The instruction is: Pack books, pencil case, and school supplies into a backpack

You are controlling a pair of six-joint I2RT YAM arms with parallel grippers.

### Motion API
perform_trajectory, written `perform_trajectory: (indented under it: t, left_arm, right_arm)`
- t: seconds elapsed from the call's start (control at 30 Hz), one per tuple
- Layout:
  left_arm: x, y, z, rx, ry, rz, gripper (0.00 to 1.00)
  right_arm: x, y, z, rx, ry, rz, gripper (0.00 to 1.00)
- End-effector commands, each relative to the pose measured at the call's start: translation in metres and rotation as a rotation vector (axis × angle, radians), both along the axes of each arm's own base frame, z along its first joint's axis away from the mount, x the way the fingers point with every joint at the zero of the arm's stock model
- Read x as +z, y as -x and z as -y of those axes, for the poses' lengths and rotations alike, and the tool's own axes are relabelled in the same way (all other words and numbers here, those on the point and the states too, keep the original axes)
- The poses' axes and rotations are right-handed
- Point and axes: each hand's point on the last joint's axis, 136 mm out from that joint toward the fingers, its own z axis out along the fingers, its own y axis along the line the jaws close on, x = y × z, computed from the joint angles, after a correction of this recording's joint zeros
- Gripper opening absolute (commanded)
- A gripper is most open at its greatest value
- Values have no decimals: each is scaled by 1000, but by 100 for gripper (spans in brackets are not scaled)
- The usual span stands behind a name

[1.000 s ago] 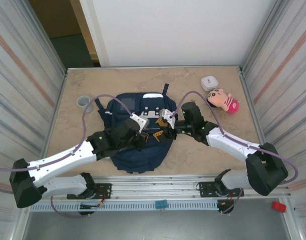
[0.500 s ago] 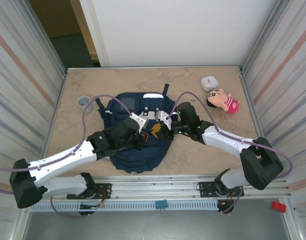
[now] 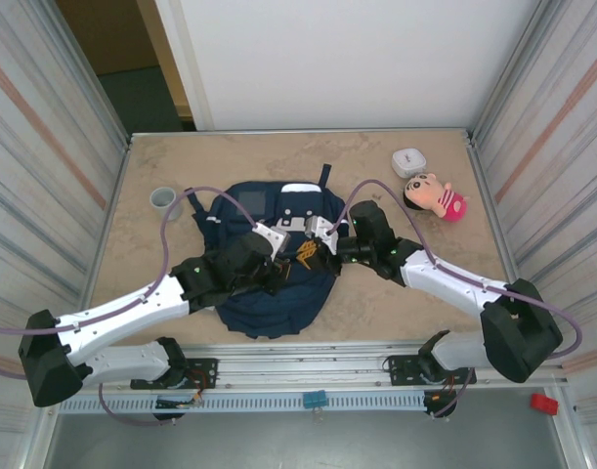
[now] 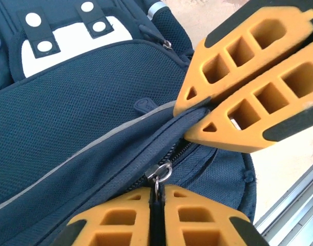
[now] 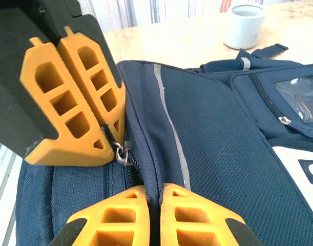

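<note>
Your left gripper (image 4: 156, 192) pinches the zipper pull (image 4: 160, 173); your right gripper (image 5: 153, 190), just opposite, clamps a fold of the backpack (image 5: 212, 133).

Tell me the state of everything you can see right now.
backpack: lying flat, zip looks closed
left gripper: shut on the zipper pull
right gripper: shut on backpack fabric beside the zip
grey cup: upright
doll: lying down
white case: closed
</note>
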Motion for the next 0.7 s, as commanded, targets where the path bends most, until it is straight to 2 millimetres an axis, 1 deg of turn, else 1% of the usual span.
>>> perform_trajectory:
  t: [0.0, 0.1, 0.23, 0.3, 0.33, 0.37, 0.43, 0.47, 0.53, 0.6, 0.67]
  left_arm:
    - [-9, 3, -21, 42, -68, -4, 3]
    - [-7, 1, -38, 74, -100, 21, 1]
    - [-6, 1, -62, 119, -89, 29, 0]
    - [-8, 1, -70, 132, -79, 35, 0]
    - [-9, 2, -73, 133, -74, 36, 0]
    - [-8, 1, -75, 131, -64, 37, 0]
    - [-5, 2, -72, 103, -41, 42, 0]
    - [-2, 3, -69, 81, -29, 49, 0]
    - [7, 3, -61, 42, 2, 65, 0]
    - [16, 5, -49, -8, 46, 72, 0]
    - [22, 8, -40, -51, 80, 76, 0]
  right_arm:
    - [23, -6, 6, -42, -40, 62, 0]
    - [11, -15, 20, -99, -27, 25, 0]
    - [-2, -24, 42, -171, -22, -16, 0]
    - [-4, -25, 46, -184, -20, -18, 0]
    - [-5, -26, 47, -188, -19, -18, 2]
    - [-3, -25, 46, -185, -22, -16, 7]
    - [2, -24, 42, -180, -21, 4, 30]
    - [3, -22, 40, -176, -12, 17, 35]
    - [8, -16, 30, -170, 41, 85, 50]
    - [14, -8, 20, -148, 84, 129, 58]
    - [21, -3, 9, -124, 108, 152, 61]
